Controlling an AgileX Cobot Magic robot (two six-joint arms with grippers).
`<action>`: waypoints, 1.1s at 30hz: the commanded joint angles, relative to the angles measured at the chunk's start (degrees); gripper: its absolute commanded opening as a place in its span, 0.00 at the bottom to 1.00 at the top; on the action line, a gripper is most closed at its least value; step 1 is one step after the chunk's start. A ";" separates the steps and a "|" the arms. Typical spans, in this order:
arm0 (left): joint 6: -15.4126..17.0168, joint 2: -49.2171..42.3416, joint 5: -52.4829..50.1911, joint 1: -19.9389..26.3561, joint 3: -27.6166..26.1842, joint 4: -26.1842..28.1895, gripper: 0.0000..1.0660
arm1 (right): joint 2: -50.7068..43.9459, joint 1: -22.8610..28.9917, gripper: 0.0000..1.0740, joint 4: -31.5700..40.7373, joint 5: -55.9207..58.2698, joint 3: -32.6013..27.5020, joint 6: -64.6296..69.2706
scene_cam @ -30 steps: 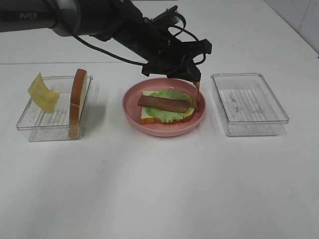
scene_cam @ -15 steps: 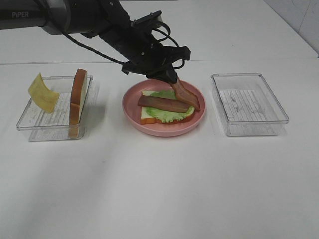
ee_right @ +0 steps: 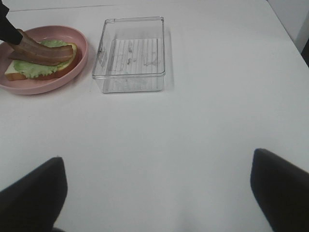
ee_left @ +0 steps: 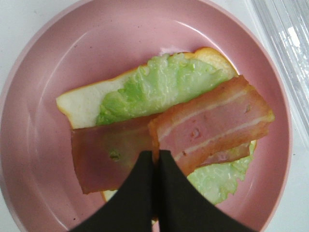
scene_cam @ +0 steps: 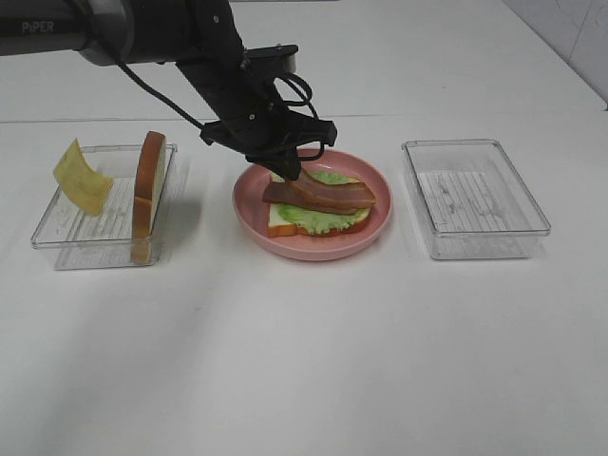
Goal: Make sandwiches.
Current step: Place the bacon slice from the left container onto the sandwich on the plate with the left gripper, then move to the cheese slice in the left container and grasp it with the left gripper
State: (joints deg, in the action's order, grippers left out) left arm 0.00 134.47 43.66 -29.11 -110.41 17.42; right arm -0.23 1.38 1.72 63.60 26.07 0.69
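A pink plate (scene_cam: 313,251) holds a white bread slice (scene_cam: 279,221) with a green lettuce leaf (scene_cam: 319,218) and a bacon strip (scene_cam: 283,195) on it. My left gripper (scene_cam: 290,174) is shut on the end of a second bacon strip (scene_cam: 339,194), which lies slanted across the lettuce. The left wrist view shows the shut gripper (ee_left: 155,159) pinching that strip (ee_left: 212,123) beside the first strip (ee_left: 111,154). My right gripper (ee_right: 157,171) is open and empty over bare table, away from the plate (ee_right: 82,48).
A clear tray (scene_cam: 66,231) at the left holds a yellow cheese slice (scene_cam: 81,176) and an upright bread slice (scene_cam: 147,180). An empty clear tray (scene_cam: 473,197) stands right of the plate; it also shows in the right wrist view (ee_right: 130,53).
My left gripper has moved left across the plate with the second bacon strip. The strip went from hanging upright at the plate's right rim to lying across the lettuce.
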 commanded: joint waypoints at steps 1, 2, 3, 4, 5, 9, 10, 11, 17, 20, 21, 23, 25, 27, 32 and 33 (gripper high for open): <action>0.74 -0.17 0.34 -0.11 -0.11 -0.29 0.00 | -1.20 -0.29 0.89 0.11 -0.57 -0.17 -0.17; 0.74 -0.17 0.34 -0.11 -0.11 -0.29 0.00 | -1.20 -0.29 0.89 0.11 -0.57 -0.17 -0.17; 0.74 -0.17 0.34 -0.11 -0.11 -0.34 0.00 | -1.20 -0.29 0.89 0.11 -0.57 -0.17 -0.17; 0.74 -0.17 0.34 -0.11 -0.11 -0.40 0.01 | -1.20 -0.29 0.89 0.11 -0.57 -0.17 -0.17; 0.74 -0.17 0.34 -0.11 -0.11 -0.40 0.01 | -1.20 -0.29 0.89 0.11 -0.57 -0.17 -0.17; 2.46 -0.17 0.29 -0.11 -0.11 -1.43 0.33 | -1.20 -0.29 0.89 0.11 -0.57 -0.17 -0.17; 2.46 -0.17 0.29 -0.11 -0.11 -1.43 0.33 | -1.20 -0.29 0.89 0.11 -0.57 -0.17 -0.17; 3.55 -0.23 0.29 -0.11 -0.11 -2.18 0.46 | -1.20 -0.29 0.89 0.11 -0.57 -0.17 -0.17; 5.61 -0.29 6.70 -0.17 -4.93 -6.42 0.95 | -1.20 -0.29 0.89 0.11 -0.57 -0.17 -0.17; 5.44 -0.29 9.22 -0.23 -7.28 -6.70 0.95 | -1.20 -0.29 0.89 0.11 -0.57 -0.17 -0.17; 5.44 -0.29 12.03 -0.23 -9.57 -6.70 0.95 | -1.20 -0.29 0.89 0.11 -0.57 -0.17 -0.17; 5.44 -0.29 13.52 -0.23 -10.66 -6.70 0.95 | -1.20 -0.29 0.89 0.11 -0.57 -0.17 -0.17; 4.93 -0.29 20.23 -0.23 -14.78 -6.88 0.95 | -1.20 -0.29 0.89 0.11 -0.57 -0.17 -0.17; 4.70 -0.29 25.73 -0.23 -18.05 -7.51 0.95 | -1.20 -0.29 0.89 0.11 -0.57 -0.17 -0.17; 5.61 -1.09 31.91 -0.23 -23.61 -12.32 0.95 | -1.20 -0.29 0.89 0.11 -0.57 -0.17 -0.17; 5.61 -1.09 31.91 -0.23 -23.61 -12.32 0.95 | -1.20 -0.29 0.89 0.11 -0.57 -0.17 -0.17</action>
State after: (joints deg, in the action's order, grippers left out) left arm 5.10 133.84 68.93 -29.11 -133.38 5.84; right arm -0.23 1.38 1.78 63.60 26.07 0.69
